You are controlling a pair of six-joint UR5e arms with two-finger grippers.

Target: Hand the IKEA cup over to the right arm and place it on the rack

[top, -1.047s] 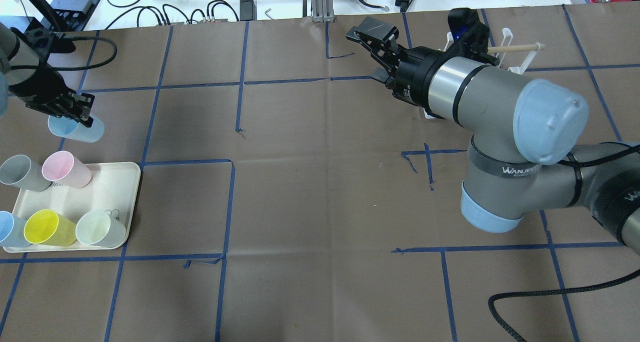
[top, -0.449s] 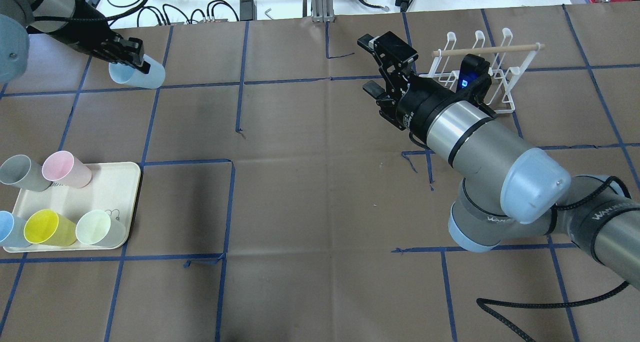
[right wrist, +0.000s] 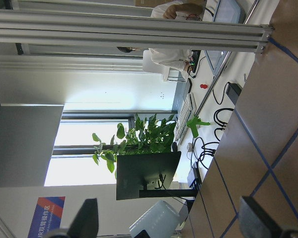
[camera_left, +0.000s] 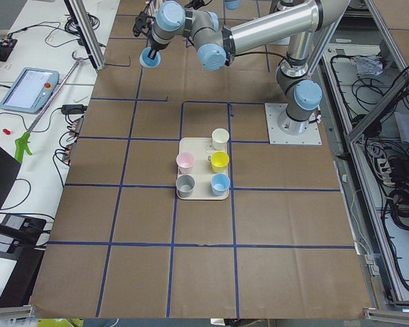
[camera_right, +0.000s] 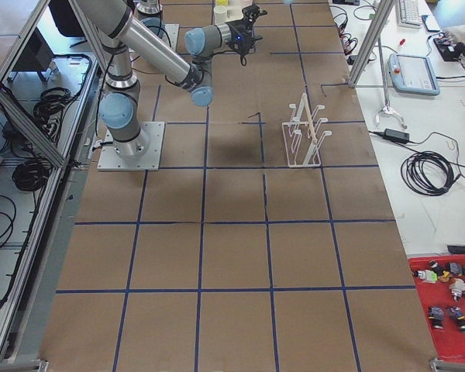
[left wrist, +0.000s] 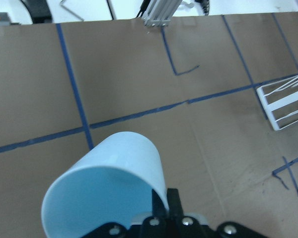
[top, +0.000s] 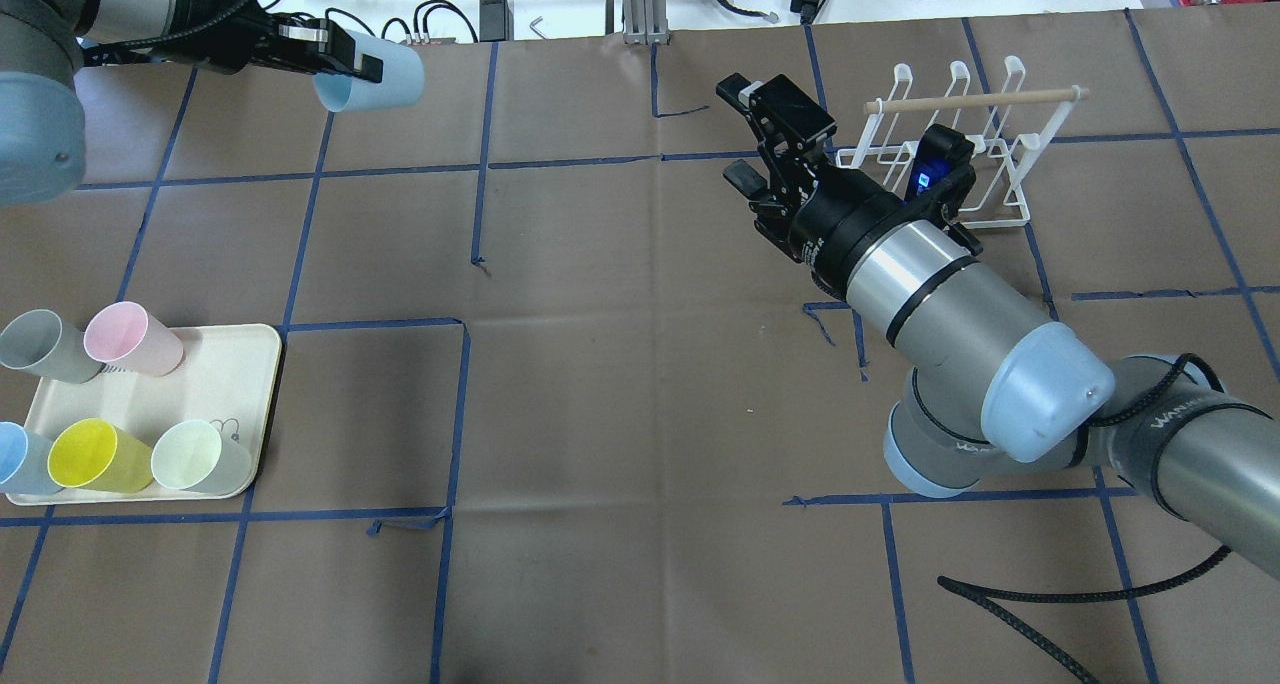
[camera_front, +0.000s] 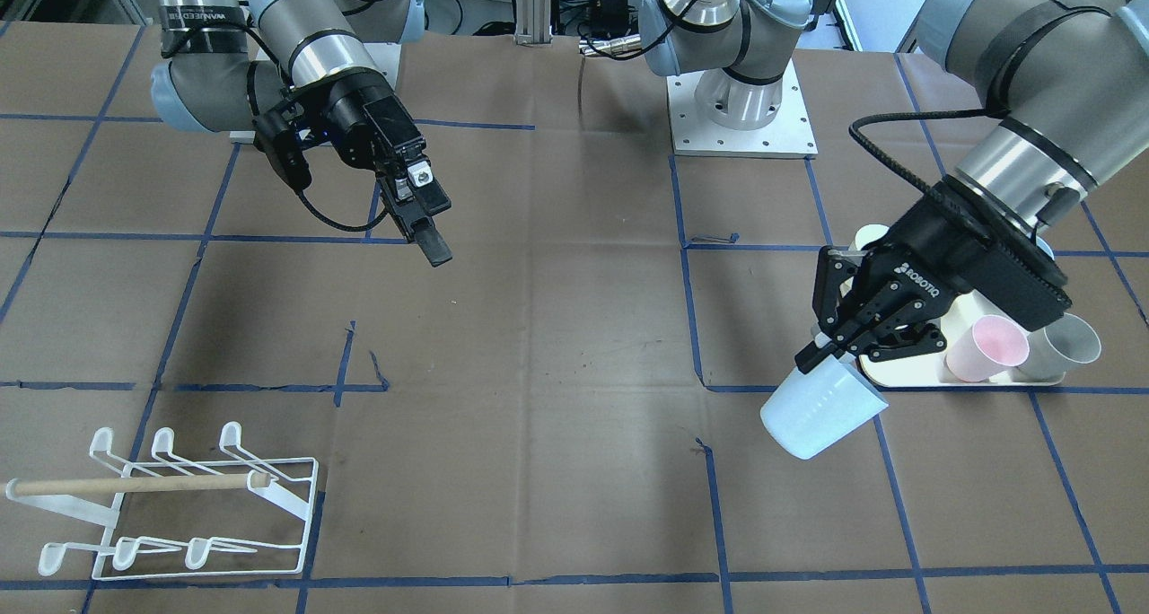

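Note:
My left gripper (top: 352, 64) is shut on the rim of a pale blue IKEA cup (top: 375, 79) and holds it tilted in the air over the table's far left. The cup also shows in the front view (camera_front: 819, 414) and the left wrist view (left wrist: 109, 186). My right gripper (top: 738, 132) is open and empty at mid-table, pointing toward the far edge, well apart from the cup. The right arm (top: 935, 284) bears a black lettered band. The white wire rack (top: 985, 159) with a wooden dowel stands just right of the right gripper's wrist; it also shows in the front view (camera_front: 179, 506).
A cream tray (top: 235, 364) at the near left carries several cups: grey (top: 40, 344), pink (top: 130, 336), yellow (top: 98, 456), pale green (top: 200, 456) and blue. Cables and tools lie beyond the far edge. Blue tape lines cross the brown table cover.
My left gripper carried the blue cup up from beside the tray toward the far edge and rightward. The right arm swung back, uncovering the rack; its gripper stayed open.

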